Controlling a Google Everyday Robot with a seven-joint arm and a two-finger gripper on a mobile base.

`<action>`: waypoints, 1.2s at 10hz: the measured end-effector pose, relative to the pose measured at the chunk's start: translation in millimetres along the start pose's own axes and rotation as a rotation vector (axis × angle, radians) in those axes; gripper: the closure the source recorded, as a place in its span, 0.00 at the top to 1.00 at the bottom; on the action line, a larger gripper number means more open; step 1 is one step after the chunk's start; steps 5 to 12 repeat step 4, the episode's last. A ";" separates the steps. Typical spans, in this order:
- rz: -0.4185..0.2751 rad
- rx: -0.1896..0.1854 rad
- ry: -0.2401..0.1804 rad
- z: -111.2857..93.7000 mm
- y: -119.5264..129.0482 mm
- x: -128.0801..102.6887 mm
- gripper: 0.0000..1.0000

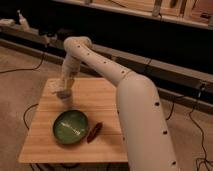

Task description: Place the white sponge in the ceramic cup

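My gripper (64, 90) hangs down from the arm's wrist over the far left part of the wooden table (45, 145). It is right at the spot where a small whitish round shape, the ceramic cup (63, 95), shows under its tip. The cup is mostly visible below the gripper. The white sponge is not visible on its own; it is hidden at the gripper or the cup, and I cannot tell which.
A green round plate (71, 126) lies at the table's front middle. A red-brown oblong item (95, 131) lies just right of it. My large white arm (135, 100) crosses the table's right side and hides what lies there. Cables run over the floor.
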 end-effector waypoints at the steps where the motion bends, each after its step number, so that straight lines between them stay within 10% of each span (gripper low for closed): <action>1: 0.001 0.001 0.000 -0.5 0.1 1.0 0.77; 12: -0.001 0.000 0.000 0.4 -0.1 -0.9 0.77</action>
